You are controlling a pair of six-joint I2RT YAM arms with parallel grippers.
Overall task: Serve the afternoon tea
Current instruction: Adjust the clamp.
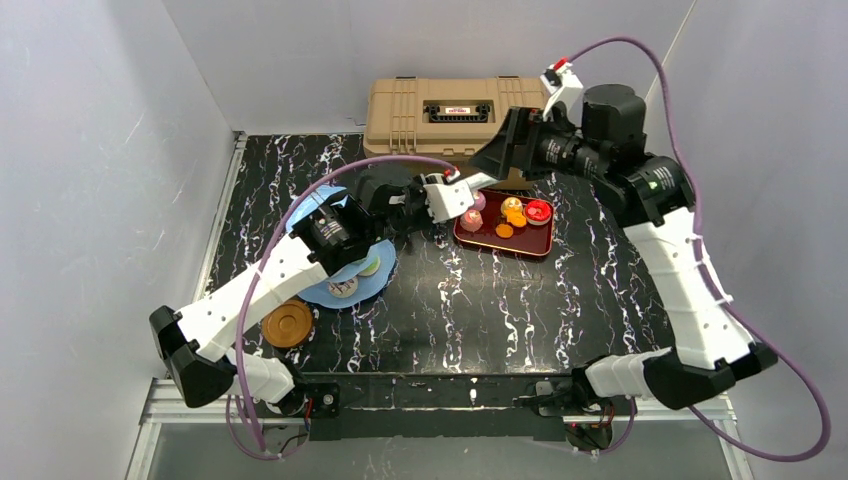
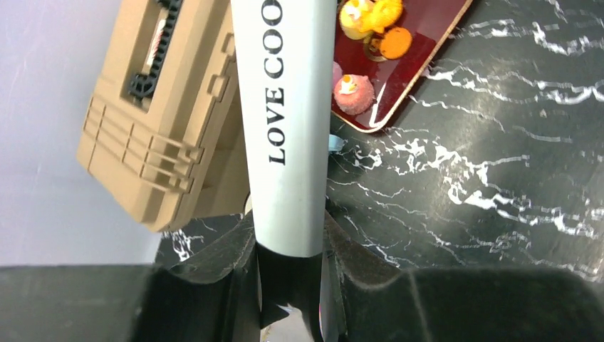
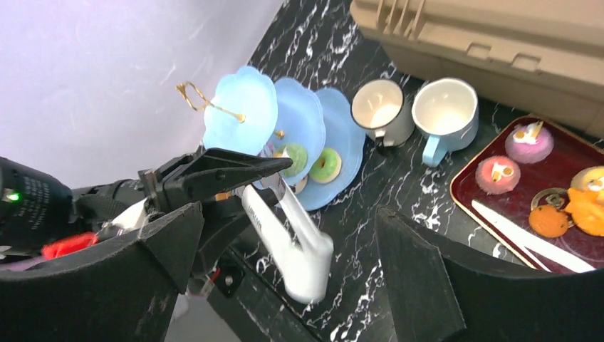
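I judge the serving barely under way: two green donuts point(image 3: 325, 165) sit on the cake stand point(image 3: 242, 107), while the pink, yellow and orange cakes point(image 3: 496, 173) lie on the dark-red tray point(image 1: 535, 238). My left gripper point(image 2: 288, 239) is clamped on the white tongs point(image 2: 285, 107), which point toward that tray. My right gripper point(image 3: 288, 217) hangs with fingers wide apart, holding nothing. The white mug point(image 3: 381, 110) and light-blue mug point(image 3: 445, 110) stand by the toolbox point(image 1: 450, 115), on no saucer; one saucer point(image 1: 287, 323) lies beside the stand.

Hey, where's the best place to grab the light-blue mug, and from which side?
The light-blue mug stands upright with its handle jutting away from the toolbox, and the white mug sits close beside it. So probably pinch the handle, coming in from that handle side.
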